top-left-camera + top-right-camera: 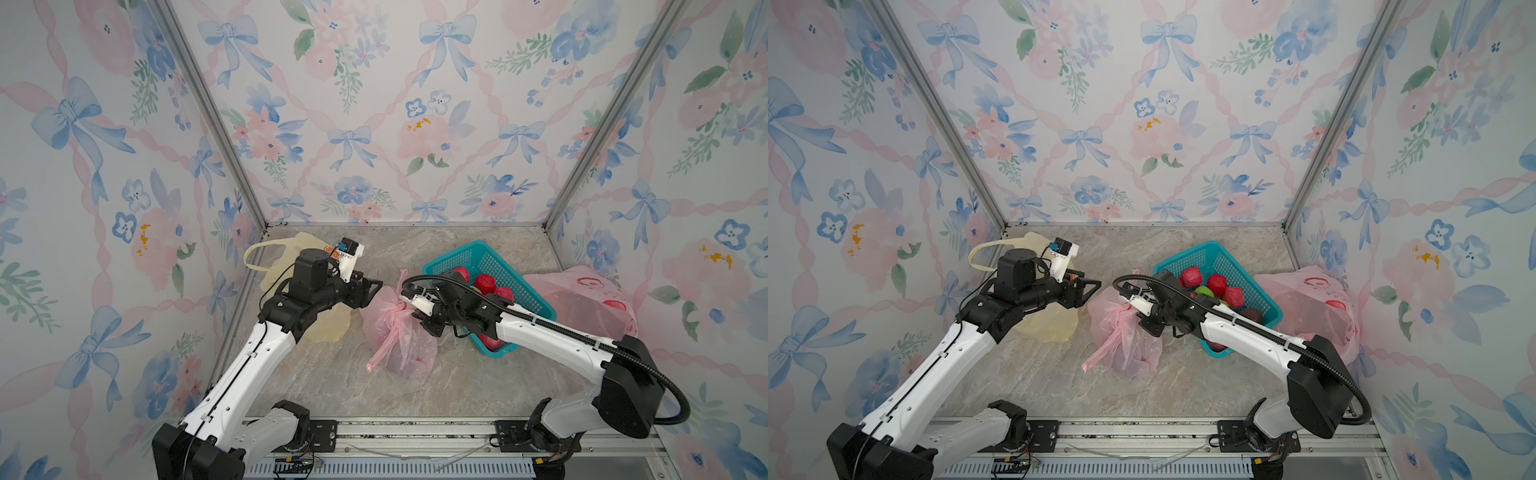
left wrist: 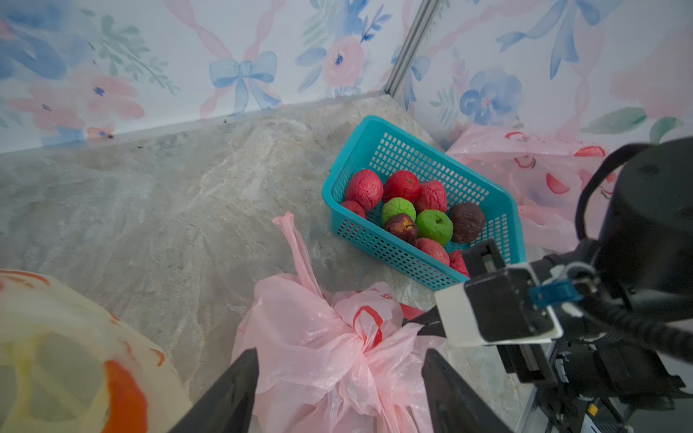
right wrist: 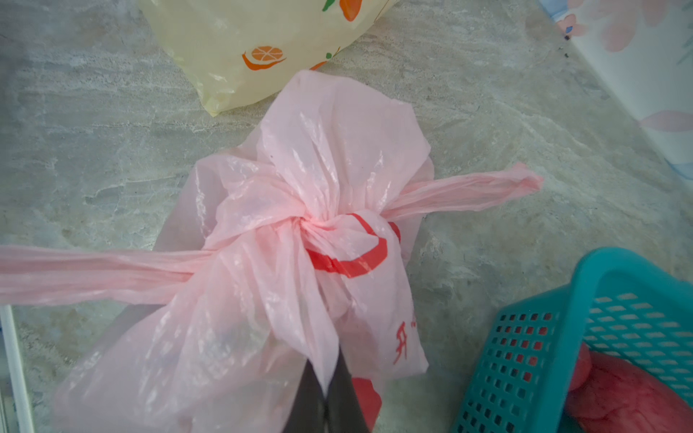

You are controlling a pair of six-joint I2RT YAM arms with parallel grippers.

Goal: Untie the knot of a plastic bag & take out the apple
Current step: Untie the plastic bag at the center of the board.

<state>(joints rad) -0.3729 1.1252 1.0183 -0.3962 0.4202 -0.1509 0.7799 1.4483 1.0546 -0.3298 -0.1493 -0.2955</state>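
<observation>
Right wrist: right fingers (image 3: 309, 397) pinch pink bag (image 3: 326, 150) fold below knot (image 3: 307, 223) | left wrist: left fingers (image 2: 232, 393) spread, bag beyond

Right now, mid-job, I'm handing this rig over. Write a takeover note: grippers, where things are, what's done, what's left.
Left gripper open, jaws clear of the knotted pink bag, not gripping.
Right gripper shut on a fold of that bag beside the knot.
Bag sits between the yellow bag and the teal basket.
Done: bag pinched. Left: untie knot, take out apple.
</observation>
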